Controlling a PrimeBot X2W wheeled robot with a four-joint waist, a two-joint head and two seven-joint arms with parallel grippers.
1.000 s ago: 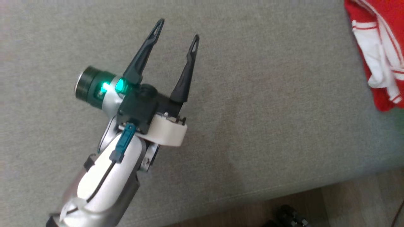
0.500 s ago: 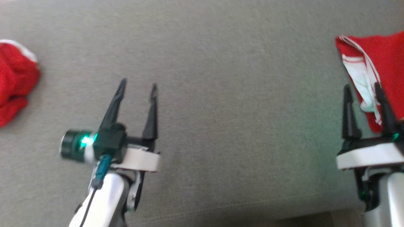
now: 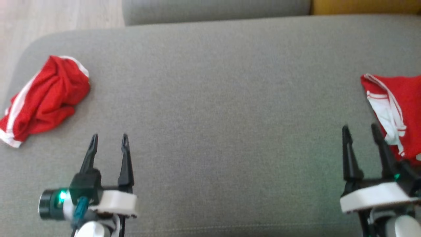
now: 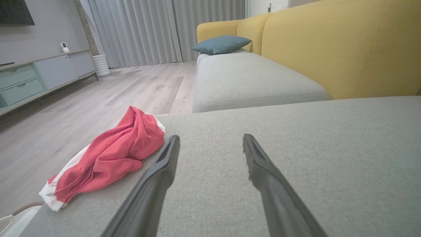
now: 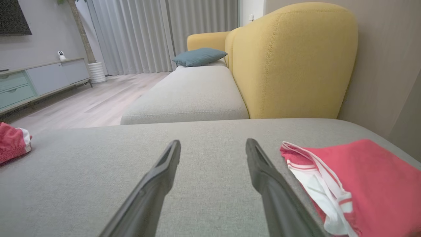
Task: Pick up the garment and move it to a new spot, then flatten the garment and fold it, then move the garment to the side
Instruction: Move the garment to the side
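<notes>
Now the head's view has lifted: left claw (image 3: 110, 135) and right claw (image 3: 359, 125) hang open and empty, folded garment (image 3: 399, 105) aside right, crumpled garment (image 3: 46, 98) likely next at left.

i am looking down on a broad grey fabric seat (image 3: 210, 98) that is stretching across in front of me. beyond it a second grey seat (image 4: 250, 79) is running away toward the far end, with a yellow backrest (image 4: 345, 49) rising beside it and a blue-grey pillow (image 4: 222, 44) lying at its far end. pale wood flooring (image 4: 98, 98) is spreading out alongside. long grey curtains (image 4: 148, 29) are hanging at the back, and soft, even light is filling the room. a low sideboard (image 4: 33, 79) with pale green drawers is standing against the grey wall (image 4: 42, 29), a small white device (image 4: 64, 47) sitting on top, a white ribbed pot (image 4: 101, 65) standing by its end, and a dark screen (image 4: 14, 11) hanging above.
</notes>
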